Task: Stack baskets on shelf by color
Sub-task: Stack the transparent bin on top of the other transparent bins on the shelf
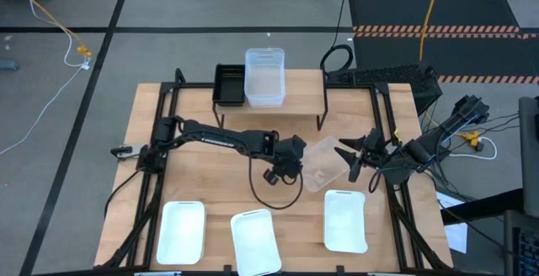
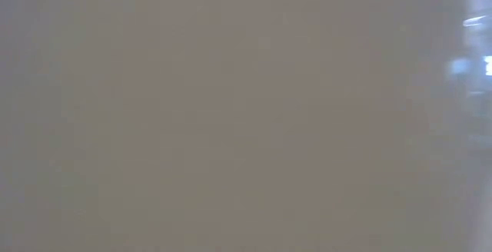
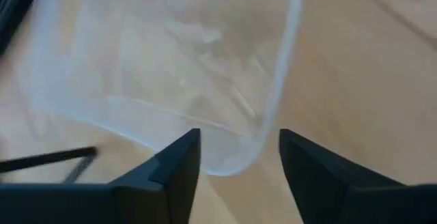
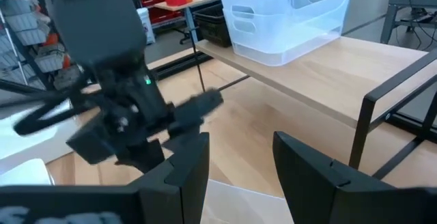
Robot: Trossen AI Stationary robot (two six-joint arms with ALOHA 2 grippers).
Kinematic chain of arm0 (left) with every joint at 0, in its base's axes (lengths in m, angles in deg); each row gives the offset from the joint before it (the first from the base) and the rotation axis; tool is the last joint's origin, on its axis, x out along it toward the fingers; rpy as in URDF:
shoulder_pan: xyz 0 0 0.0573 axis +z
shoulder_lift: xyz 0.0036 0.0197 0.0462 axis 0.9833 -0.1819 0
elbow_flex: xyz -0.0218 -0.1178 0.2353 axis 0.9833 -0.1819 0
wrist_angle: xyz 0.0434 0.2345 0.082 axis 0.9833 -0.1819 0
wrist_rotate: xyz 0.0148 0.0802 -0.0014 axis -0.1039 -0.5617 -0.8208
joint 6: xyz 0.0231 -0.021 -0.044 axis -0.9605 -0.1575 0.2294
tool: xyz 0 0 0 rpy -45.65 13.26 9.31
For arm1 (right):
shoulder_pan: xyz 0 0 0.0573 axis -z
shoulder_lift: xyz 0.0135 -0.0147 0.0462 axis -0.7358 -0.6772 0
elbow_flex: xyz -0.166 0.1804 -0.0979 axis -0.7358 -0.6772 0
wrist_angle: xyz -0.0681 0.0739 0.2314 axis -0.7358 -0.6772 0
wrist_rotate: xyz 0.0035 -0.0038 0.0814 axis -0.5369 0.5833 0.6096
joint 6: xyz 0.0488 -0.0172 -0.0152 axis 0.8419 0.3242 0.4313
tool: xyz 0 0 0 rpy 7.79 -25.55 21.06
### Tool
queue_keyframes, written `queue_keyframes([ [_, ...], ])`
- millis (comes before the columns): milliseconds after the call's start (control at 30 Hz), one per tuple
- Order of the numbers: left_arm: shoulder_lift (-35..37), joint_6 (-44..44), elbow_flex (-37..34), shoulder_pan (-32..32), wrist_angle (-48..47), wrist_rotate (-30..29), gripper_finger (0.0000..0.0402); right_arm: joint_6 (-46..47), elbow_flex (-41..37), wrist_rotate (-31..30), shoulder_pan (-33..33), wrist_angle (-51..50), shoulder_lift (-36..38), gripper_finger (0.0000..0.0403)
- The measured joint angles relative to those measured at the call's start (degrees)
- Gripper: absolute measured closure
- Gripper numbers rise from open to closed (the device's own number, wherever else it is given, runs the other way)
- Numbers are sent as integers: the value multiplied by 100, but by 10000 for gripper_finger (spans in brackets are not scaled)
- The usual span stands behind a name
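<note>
Now — left gripper (image 3: 239, 159) unclenched astride the clear basket (image 1: 323, 163) rim — seat your fingers deeper before closing, right gripper (image 1: 352, 160) waiting spread alongside.

Overhead view and left wrist close-up share the clear basket (image 1: 323, 163); low view blank

Past the right end effector (image 4: 239, 162), its fingers apart, clear baskets (image 4: 287, 19) sit on the shelf (image 4: 328, 74), the left arm (image 4: 116, 94) near.

Dark arms, blk cable loop (image 1: 278, 193), wedge fingers.
</note>
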Motion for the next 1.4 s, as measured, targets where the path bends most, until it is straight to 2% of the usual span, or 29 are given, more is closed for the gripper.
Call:
queue_keyframes([
  [100, -94, -194, 5, -32, 191, 124, 239, -47, 0, 1, 0, 31, 4, 248],
  [433, -194, -295, 3, -4, -106, 270, 388, -170, 0, 3, 0, 87, 9, 248],
  [700, -93, -24, 3, -136, -411, 264, 396, -170, 0, 11, 0, 87, 9, 248],
  [967, 418, 284, 192, -463, -1014, 669, 396, -216, 0, 12, 0, 144, 9, 248],
  [1300, 1561, 1190, 193, -646, -1486, 689, 397, -445, 0, 9, 0, 392, 10, 248],
  [1400, 1996, 1525, 193, -645, -1683, 898, 398, -506, 2, 7, -2, 463, 13, 248],
])
